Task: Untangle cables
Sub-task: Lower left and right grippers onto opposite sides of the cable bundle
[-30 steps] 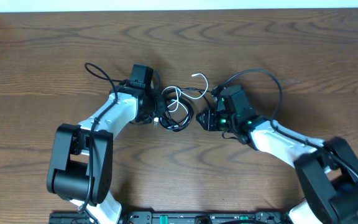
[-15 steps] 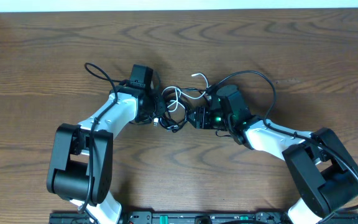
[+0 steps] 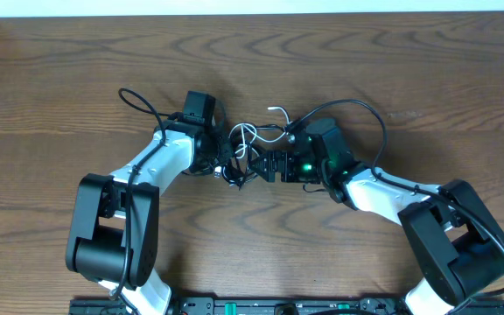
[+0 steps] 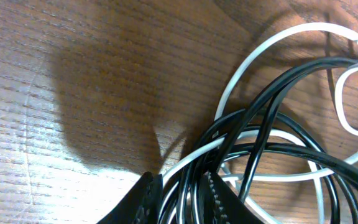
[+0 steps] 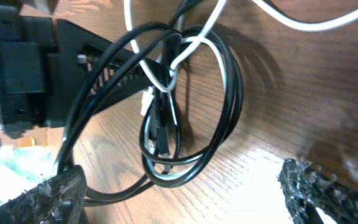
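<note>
Over on the left, the white-shelled left arm (image 3: 160, 159) reaches in across the wooden counter (image 3: 392, 61). The left fingers (image 3: 225, 163) are pinched together on the cables (image 3: 248, 150). Through the wrist camera I can see black strands and one white strand squeezed into the narrow gap between the two toothed inner faces. The bundle itself lies flat on the wood in the middle of the counter, between the two arms. It is a knot of overlapping loops: the black cords (image 4: 272, 112) cross one another and cross the white cord (image 4: 278, 38), which sweeps round them in a wide arc. From above, the white cord's loose end curls out of the far side of the tangle, away from the arm bases. Just to the right of the knot, the right fingers (image 3: 267, 164) stand wide apart with nothing gripped. A long oval black loop lies on the counter ahead of the gap between them, the white cord threading through its top. Further right, the right arm (image 3: 383, 188) slopes away toward the near corner, a thick black wire (image 3: 366, 105) arching above it.
</note>
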Controlling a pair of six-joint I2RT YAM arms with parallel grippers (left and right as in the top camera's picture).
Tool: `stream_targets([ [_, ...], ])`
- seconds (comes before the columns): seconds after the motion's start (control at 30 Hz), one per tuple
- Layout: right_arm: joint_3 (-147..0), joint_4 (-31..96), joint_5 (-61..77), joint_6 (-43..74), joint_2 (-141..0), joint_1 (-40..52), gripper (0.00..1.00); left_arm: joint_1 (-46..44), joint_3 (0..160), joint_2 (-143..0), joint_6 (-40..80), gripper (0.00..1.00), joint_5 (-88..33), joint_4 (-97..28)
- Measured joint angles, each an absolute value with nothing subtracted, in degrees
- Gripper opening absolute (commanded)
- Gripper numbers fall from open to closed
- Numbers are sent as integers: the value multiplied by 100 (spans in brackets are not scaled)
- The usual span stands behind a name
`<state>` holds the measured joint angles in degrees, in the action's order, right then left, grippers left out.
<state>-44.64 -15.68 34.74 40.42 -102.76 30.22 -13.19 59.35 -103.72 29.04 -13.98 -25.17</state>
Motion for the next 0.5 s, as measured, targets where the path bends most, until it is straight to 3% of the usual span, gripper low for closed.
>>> stream_targets([
  [0.33, -4464, -1573, 3627, 4047, -10276, 2622, 88, -1323, 5935, -10451, 3004, 25, -1295, -2523],
  [0.47, -4464, -1597, 3645, 4040, -10276, 2383, 92, -1323, 5961, -10492, 3022, 26, -1293, -2550],
  [0.5, -4464, -1625, 3667, 4042, -10278, 2322, 95, -1323, 5968, -10497, 3022, 30, -1293, -2565],
])
